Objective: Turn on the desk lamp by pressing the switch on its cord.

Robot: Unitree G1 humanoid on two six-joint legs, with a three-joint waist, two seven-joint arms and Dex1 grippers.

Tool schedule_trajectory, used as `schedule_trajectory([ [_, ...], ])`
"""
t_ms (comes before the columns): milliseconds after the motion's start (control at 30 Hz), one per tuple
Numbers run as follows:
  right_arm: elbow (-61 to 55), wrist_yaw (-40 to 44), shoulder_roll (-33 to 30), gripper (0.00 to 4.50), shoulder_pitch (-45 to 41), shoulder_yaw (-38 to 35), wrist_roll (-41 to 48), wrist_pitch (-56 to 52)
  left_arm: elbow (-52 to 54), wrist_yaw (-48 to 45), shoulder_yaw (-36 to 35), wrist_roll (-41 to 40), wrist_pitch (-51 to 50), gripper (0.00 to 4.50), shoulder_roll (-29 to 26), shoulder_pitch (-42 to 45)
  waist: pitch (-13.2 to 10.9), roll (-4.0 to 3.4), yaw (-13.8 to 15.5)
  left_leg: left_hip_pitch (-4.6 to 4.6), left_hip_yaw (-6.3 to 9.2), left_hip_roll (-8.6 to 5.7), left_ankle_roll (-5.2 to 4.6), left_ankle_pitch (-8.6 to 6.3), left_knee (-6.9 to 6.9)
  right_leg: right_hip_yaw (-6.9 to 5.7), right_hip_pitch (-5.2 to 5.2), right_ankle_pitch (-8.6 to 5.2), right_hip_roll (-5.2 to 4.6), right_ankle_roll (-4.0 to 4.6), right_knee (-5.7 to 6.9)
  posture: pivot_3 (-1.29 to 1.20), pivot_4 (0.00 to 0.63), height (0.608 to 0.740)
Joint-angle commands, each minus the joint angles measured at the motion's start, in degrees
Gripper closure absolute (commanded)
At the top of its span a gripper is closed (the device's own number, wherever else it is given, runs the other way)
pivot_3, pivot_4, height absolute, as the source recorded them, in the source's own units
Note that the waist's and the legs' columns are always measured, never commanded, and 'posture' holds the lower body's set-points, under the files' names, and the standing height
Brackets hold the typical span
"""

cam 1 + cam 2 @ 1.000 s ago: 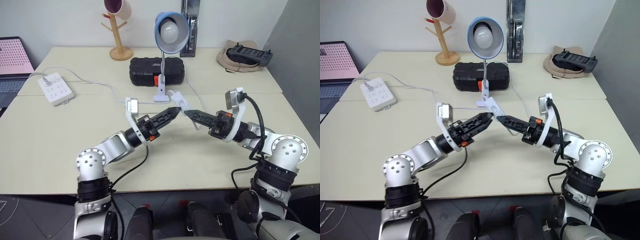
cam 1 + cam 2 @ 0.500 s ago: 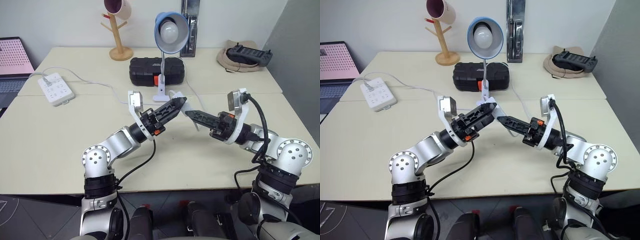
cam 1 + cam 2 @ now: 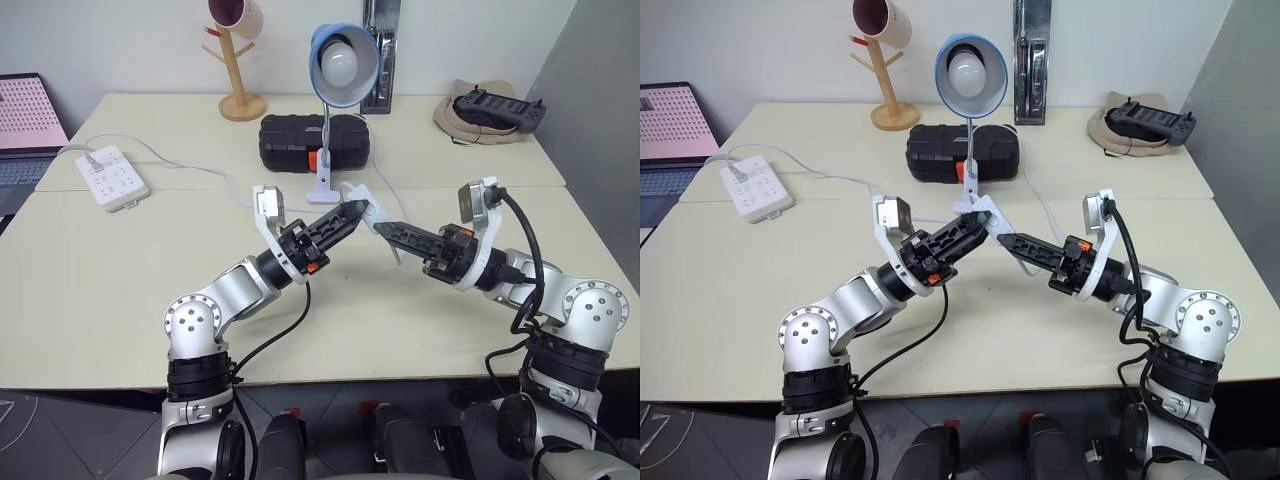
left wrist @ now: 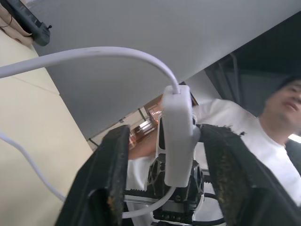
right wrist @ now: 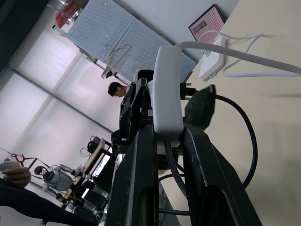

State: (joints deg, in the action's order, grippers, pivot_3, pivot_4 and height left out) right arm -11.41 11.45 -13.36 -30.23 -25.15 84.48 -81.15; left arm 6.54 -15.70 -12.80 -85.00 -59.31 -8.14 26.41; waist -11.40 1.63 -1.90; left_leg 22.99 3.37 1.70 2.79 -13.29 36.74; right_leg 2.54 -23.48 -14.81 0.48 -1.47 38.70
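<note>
The switch (image 5: pixel 168 92), a small oblong white plastic piece on the thin white cord (image 4: pixel 84 54), is lifted off the table just in front of the lamp (image 3: pixel 341 62). The right gripper (image 5: pixel 167 134) pinches its lower end tightly. The left gripper (image 4: pixel 167 155) straddles it, fingers narrowed around its sides.

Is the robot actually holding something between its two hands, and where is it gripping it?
Yes: the right gripper is shut on the lower end of the switch. The left gripper straddles the switch's sides, its fingers not visibly touching.
</note>
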Motion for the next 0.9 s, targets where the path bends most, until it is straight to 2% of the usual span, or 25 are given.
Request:
schedule_trajectory([
  [33, -1.37, -0.73, -1.65, 4.16, 0.25, 1.95, 5.26, 3.84, 1.55, -0.04, 0.45, -0.93, 0.98, 3.03, -0.27, 0.64, 0.00, 0.00, -0.03, 0.00, 0.00, 0.00, 0.00, 0.00, -0.01, 0.01, 0.00, 0.00, 0.00, 0.00, -0.01, 0.00, 0.150, 0.740],
  [200, -1.60, -1.72, -3.68, 4.16, 1.13, 4.52, 8.00, 6.98, 1.06, 0.26, 0.52, -1.27, 1.51, 3.91, -0.48, 1.34, 0.00, 0.00, 0.00, 0.00, 0.00, 0.00, 0.00, 0.00, -0.07, -0.01, -0.01, 0.00, 0.00, 0.00, -0.08, 0.00, 0.150, 0.740],
  [433, -2.09, -2.58, -6.58, 4.16, 2.46, 7.79, 11.36, 11.15, 1.21, 0.98, 0.88, -2.20, 1.98, 4.02, -0.55, 1.64, 0.00, 0.01, 0.03, 0.05, 0.00, 0.00, 0.00, 0.00, -0.09, 0.00, -0.01, 0.00, 0.00, -0.02, -0.17, 0.00, 0.150, 0.740],
  [567, -2.52, -2.74, -7.98, 4.16, 3.10, 9.23, 11.94, 13.04, 1.65, 2.15, 1.53, 0.35, 3.11, 4.02, -1.11, 1.80, -0.01, 0.01, 0.04, 0.05, 0.00, 0.00, 0.00, 0.00, -0.11, -0.01, -0.01, 0.00, 0.00, -0.02, -0.19, 0.00, 0.150, 0.740],
  [633, -2.54, -2.62, -8.56, 4.16, 3.26, 9.88, 11.98, 13.84, 1.61, 1.83, 0.94, -0.75, 3.31, 3.32, -1.54, 1.63, -0.01, 0.01, 0.01, 0.05, 0.00, 0.00, 0.00, -0.01, -0.11, -0.01, -0.01, 0.00, 0.00, -0.02, -0.21, 0.00, 0.150, 0.740],
  [833, -1.94, -1.95, -9.94, 4.16, 2.99, 11.55, 11.99, 15.60, 1.50, 2.04, -0.04, -3.29, 2.37, 2.35, -3.16, 1.66, -0.01, 0.02, 0.05, 0.05, -0.01, 0.00, 0.00, -0.01, -0.22, 0.00, -0.03, 0.00, 0.00, -0.02, -0.28, 0.00, 0.150, 0.740],
  [900, -1.25, -1.26, -10.46, 4.16, 2.39, 12.15, 11.28, 15.93, 2.04, 2.46, -1.06, -4.20, 1.64, 1.93, -5.49, 0.92, -0.01, 0.02, 0.01, 0.05, -0.01, 0.01, 0.00, -0.01, -0.28, 0.00, -0.03, 0.00, 0.00, -0.03, -0.37, 0.00, 0.150, 0.740],
])
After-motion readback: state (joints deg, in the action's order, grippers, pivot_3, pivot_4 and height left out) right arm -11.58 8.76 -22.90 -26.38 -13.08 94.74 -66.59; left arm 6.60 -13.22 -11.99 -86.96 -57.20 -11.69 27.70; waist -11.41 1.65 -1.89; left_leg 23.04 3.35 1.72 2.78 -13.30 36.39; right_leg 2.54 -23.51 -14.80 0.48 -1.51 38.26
